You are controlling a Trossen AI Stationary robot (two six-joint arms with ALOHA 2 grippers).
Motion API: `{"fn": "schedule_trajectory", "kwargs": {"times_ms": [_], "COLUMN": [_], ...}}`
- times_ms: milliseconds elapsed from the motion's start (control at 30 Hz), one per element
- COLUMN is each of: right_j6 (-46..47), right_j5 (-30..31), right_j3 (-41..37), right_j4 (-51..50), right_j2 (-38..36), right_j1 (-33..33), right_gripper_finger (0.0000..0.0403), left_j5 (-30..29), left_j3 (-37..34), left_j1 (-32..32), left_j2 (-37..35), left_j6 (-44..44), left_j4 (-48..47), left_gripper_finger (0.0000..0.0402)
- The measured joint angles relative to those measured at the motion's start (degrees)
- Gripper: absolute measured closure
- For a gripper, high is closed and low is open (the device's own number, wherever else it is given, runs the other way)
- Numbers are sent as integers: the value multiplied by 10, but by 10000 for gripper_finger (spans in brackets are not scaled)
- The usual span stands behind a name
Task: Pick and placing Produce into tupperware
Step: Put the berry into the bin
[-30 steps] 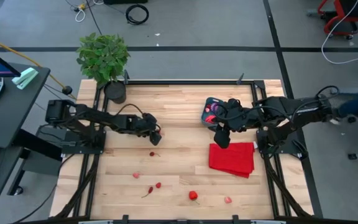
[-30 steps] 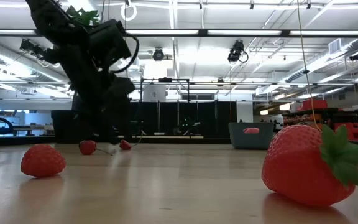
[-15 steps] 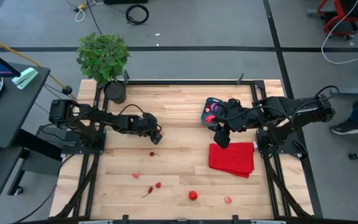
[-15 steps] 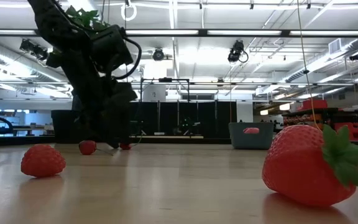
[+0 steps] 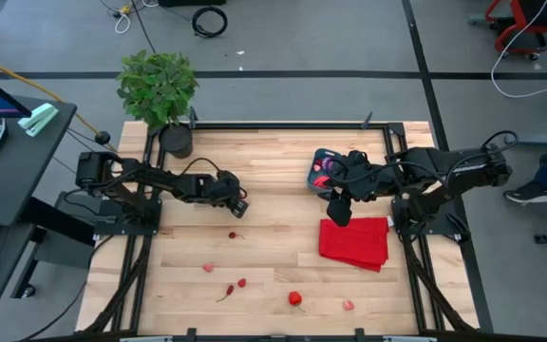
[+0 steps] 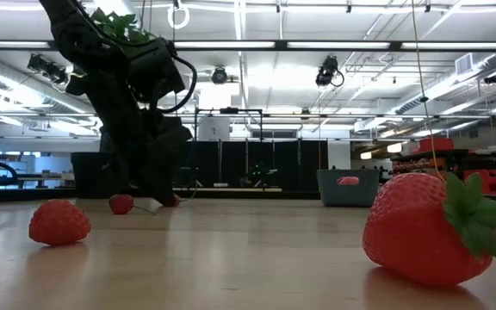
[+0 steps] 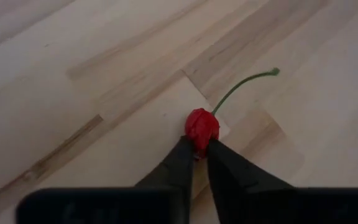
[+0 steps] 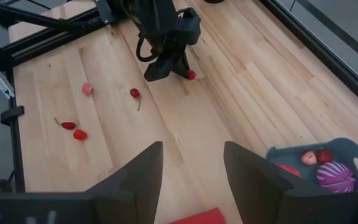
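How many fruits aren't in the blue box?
7: a cherry in the left gripper, one beside it, a pink one, two red ones, a red one, another pink one. Maybe more.

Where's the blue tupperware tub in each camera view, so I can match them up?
High view: the blue tub is at the table's far right, partly under the right arm.
Low view: far across the table, right of centre.
Left wrist view: not in it.
Right wrist view: lower right corner, with produce inside.
Shared landmark: the left gripper, shut on a cherry, shows in all four views.
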Motion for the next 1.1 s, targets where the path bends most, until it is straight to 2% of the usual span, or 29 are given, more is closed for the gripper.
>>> {"fn": "schedule_trajectory", "kwargs": {"times_ms": [100, 267, 433, 567, 800, 867, 967, 1100], "right_j6": [0, 0, 27, 77, 190, 209, 215, 222], "right_j5": [0, 0, -1, -52, -189, -203, -178, -95], "right_j3": [0, 0, 0, 0, 1, 1, 1, 1], "right_j4": [0, 0, -1, -25, -60, -65, -81, -107], "right_j2": [0, 0, 0, -6, -30, -37, -42, -42], "right_j1": [0, 0, 0, 0, 32, 55, 87, 114], "right_gripper_finger": [224, 224, 224, 224, 224, 224, 224, 224], "left_j5": [42, 57, 55, 55, 104, 125, 137, 137], "left_j3": [8, 67, 179, 278, 436, 479, 542, 617], "left_j1": [-2, -1, -2, 1, 16, 21, 28, 42], "left_j2": [-11, -38, -40, -20, 75, 119, 190, 278], "left_j6": [-13, 3, 76, 147, 184, 189, 205, 231], "left_j4": [-2, 0, 2, -9, -28, -37, -63, -119], "left_gripper_finger": [391, 389, 394, 396, 396, 396, 396, 393]}}
